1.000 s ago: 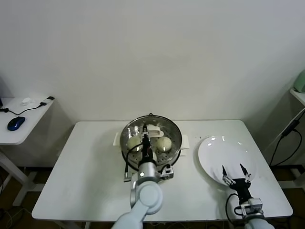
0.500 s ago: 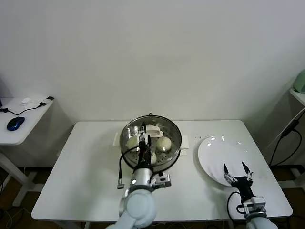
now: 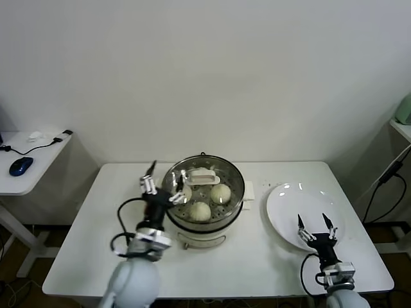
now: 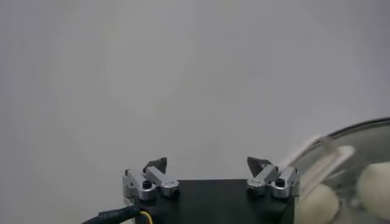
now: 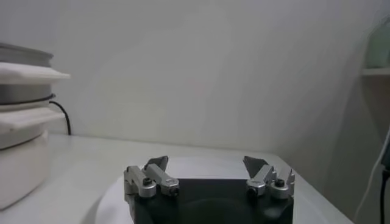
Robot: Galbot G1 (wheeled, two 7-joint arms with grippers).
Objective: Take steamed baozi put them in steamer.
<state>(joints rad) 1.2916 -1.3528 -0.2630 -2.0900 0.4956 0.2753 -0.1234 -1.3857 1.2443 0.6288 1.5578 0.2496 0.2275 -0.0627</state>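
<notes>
Left claw open; cream domed baozi in steamer.

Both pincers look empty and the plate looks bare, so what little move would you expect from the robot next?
Probably only drawing the left pincer farther from the steamer to rest. It is open and empty beside the pot's left rim. Three buns show on the tray inside, the plate holds none, and the right pincer hangs open over its near edge.
</notes>
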